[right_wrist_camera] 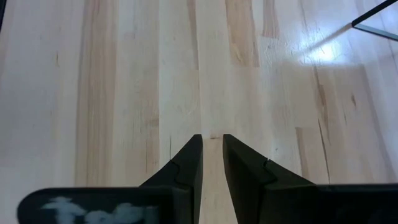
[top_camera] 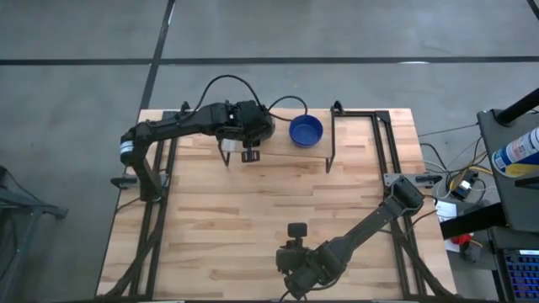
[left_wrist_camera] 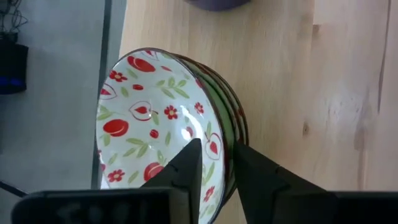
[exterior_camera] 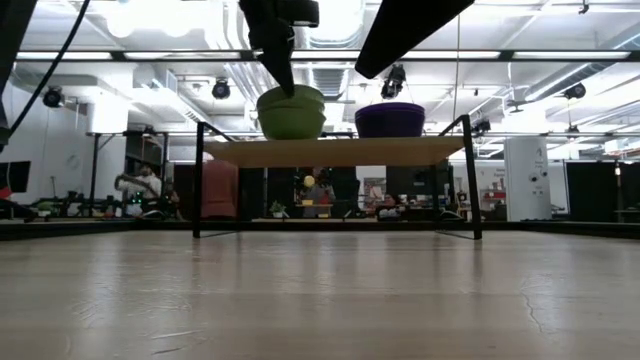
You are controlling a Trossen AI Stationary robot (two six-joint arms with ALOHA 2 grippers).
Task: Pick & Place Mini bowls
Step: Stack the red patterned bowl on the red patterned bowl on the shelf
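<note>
No words or numbers are showing clearly enough to read in any of the pictures. The bottle (top_camera: pixel 515 151) standing off the right side of the tabletop (top_camera: pixel 253 210) is wearing a label, but its marks are too small to make out.

Lighting even and bright; overhead sources.
Ceiling lamps (exterior_camera: pixel 140 20) flared white in the low view. Glare patch lay on the table (right_wrist_camera: pixel 323 50) in the right wrist view. Near tabletop appeared soft; shadows were faint.
</note>
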